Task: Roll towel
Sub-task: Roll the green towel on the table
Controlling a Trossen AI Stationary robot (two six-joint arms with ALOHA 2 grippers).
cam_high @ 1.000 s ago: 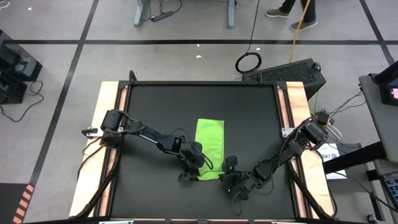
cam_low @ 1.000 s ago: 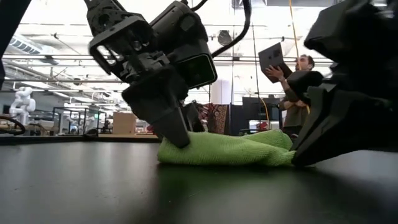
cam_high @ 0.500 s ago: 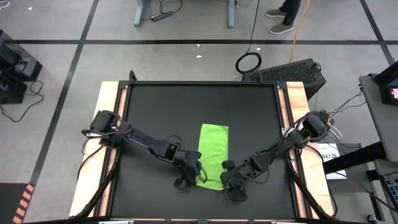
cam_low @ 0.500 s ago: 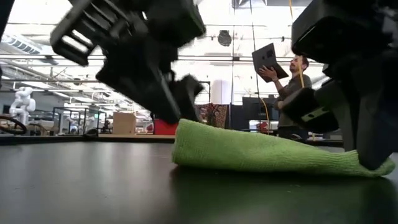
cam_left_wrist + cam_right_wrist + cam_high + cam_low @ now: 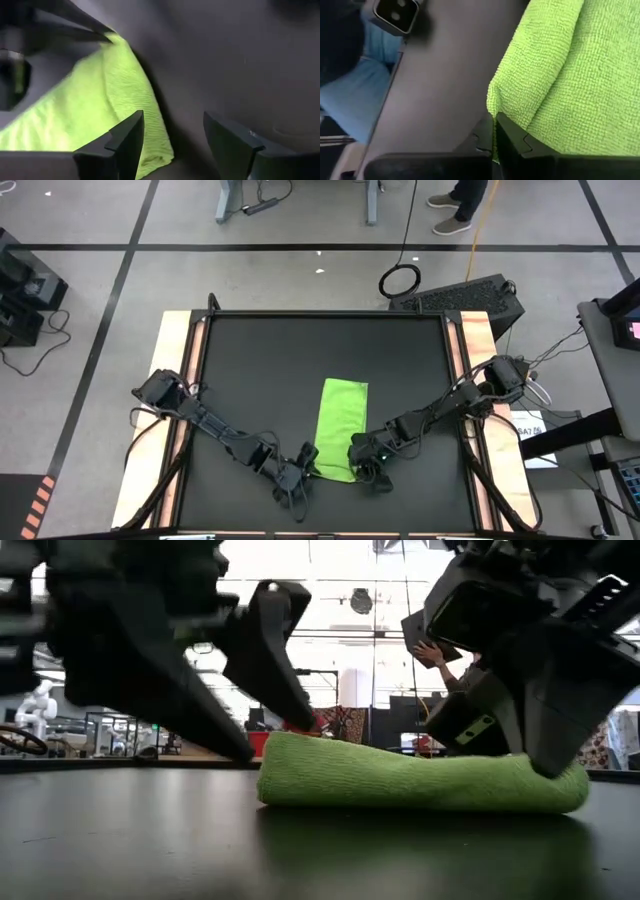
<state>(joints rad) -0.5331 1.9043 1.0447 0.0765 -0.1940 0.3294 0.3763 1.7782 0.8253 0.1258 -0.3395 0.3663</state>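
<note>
Folded lime-green soft cloth towel (image 5: 340,429) lies near the black bench's (image 5: 250,360) front edge; left gripper (image 5: 297,477) fingers spread beside its corner, right gripper (image 5: 362,463) fingers clamped on its edge.

Plain lime-green towel (image 5: 339,428), matte black table (image 5: 250,360) with pale wooden edges, dark claws

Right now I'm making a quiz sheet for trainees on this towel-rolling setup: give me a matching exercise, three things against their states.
Things:
1. left gripper
2. right gripper
3. towel

States:
A. shut, pinching a towel edge
B. lying folded in a long strip on the black table
C. open, fingers apart, at the towel's near corner

Pairs: 1-C, 2-A, 3-B
</note>
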